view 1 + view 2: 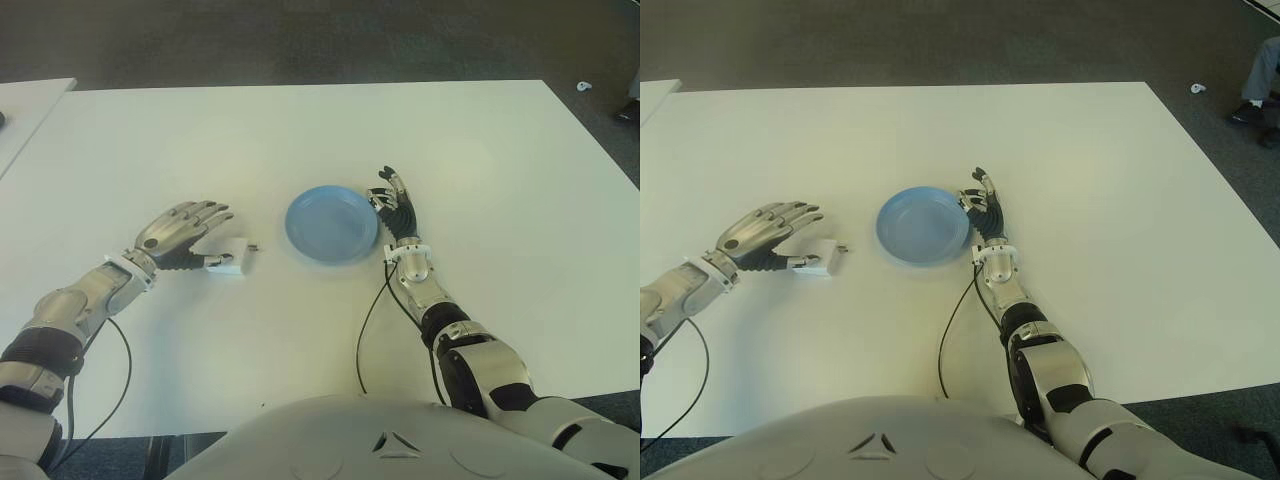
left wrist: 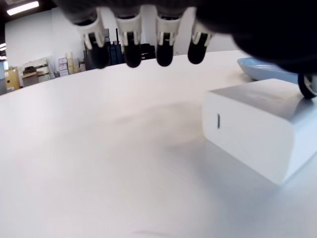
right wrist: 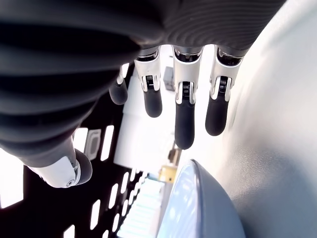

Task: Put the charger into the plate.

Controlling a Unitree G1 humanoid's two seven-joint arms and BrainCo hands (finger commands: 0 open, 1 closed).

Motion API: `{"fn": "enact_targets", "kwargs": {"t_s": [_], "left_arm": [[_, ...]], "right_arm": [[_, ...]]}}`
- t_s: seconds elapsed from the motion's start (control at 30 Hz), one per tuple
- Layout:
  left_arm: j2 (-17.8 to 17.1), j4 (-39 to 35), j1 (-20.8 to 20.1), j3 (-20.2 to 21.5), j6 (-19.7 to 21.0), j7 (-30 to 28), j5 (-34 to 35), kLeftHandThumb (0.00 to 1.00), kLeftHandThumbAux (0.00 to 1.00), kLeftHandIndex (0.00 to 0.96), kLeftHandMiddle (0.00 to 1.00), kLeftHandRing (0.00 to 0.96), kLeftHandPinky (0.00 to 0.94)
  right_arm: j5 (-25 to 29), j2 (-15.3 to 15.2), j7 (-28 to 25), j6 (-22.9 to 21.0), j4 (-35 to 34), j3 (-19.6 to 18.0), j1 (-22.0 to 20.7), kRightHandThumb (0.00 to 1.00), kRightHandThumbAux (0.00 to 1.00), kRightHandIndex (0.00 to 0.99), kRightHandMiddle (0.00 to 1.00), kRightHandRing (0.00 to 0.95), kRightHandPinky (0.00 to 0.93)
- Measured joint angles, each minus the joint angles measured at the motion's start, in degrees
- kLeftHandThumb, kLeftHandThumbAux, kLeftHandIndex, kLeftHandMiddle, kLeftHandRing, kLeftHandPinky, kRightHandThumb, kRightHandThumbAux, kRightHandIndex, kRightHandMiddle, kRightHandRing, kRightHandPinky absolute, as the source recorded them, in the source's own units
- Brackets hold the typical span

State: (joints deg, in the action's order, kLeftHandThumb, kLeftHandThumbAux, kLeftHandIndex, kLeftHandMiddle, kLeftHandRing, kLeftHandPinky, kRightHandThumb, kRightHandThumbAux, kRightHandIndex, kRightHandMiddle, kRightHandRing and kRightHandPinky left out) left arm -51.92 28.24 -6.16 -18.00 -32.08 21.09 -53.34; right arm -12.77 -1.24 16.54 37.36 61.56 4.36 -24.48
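The white charger (image 1: 232, 256) lies on the white table (image 1: 300, 130), its prongs pointing toward the blue plate (image 1: 330, 225). My left hand (image 1: 205, 235) is just left of the charger with its fingers stretched out on its far side and the thumb over its top. In the left wrist view the charger (image 2: 257, 129) rests flat on the table to the right of the straight fingertips (image 2: 131, 52), and nothing grips it. The plate holds nothing. My right hand (image 1: 392, 200) shows at the plate's right rim, fingers relaxed and holding nothing; the right wrist view shows the plate's rim (image 3: 198, 208) close by.
A second white table (image 1: 25, 100) shows at the far left. Black cables (image 1: 365, 340) trail from both wrists across the near table. A person's leg and shoe (image 1: 1260, 75) show on the floor at the far right.
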Motion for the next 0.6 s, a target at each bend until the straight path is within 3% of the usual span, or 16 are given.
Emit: {"fn": "enact_targets", "kwargs": {"t_s": [0.6], "left_arm": [[-2.22,-0.21,0.46,-0.16,-3.07,0.02,0.47,0.431,0.134,0.000,0.000,0.000,0.000]], "right_arm": [[0.21,0.06,-0.03,0.00,0.00,-0.17,-0.01,0.000,0.564,0.000,0.137,0.285,0.320]]}}
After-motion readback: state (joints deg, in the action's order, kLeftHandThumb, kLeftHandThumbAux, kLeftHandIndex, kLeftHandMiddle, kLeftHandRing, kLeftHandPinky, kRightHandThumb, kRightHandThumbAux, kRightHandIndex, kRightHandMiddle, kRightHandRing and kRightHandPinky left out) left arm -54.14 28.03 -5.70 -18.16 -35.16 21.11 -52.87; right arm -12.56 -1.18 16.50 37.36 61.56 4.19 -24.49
